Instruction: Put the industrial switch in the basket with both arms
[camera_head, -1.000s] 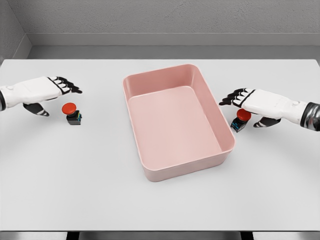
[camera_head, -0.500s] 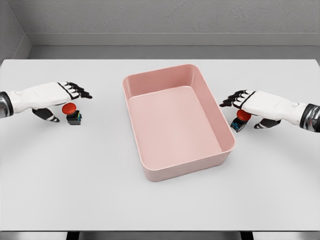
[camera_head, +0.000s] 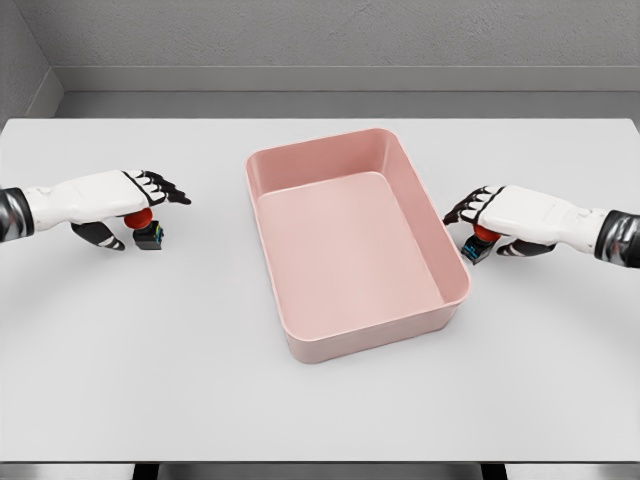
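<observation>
Two industrial switches with red mushroom buttons on black bases stand on the white table (camera_head: 150, 350). The left switch (camera_head: 149, 236) is half covered by my left hand (camera_head: 143, 212), whose fingers stretch flat over the button while the thumb hangs apart at the left. The right switch (camera_head: 477, 247) sits just off the pink basket's (camera_head: 372, 340) right wall. My right hand (camera_head: 481, 228) lies low over its button, fingers extended toward the basket and thumb behind the base. Neither hand visibly grips. The basket holds nothing.
The pink basket stands in the table's middle, turned slightly, its right rim close to the right switch. A grey wall runs along the table's far edge.
My left hand has slid right and come over the left switch. My right hand has sunk lower onto the right switch. Both switches stay where they were.
</observation>
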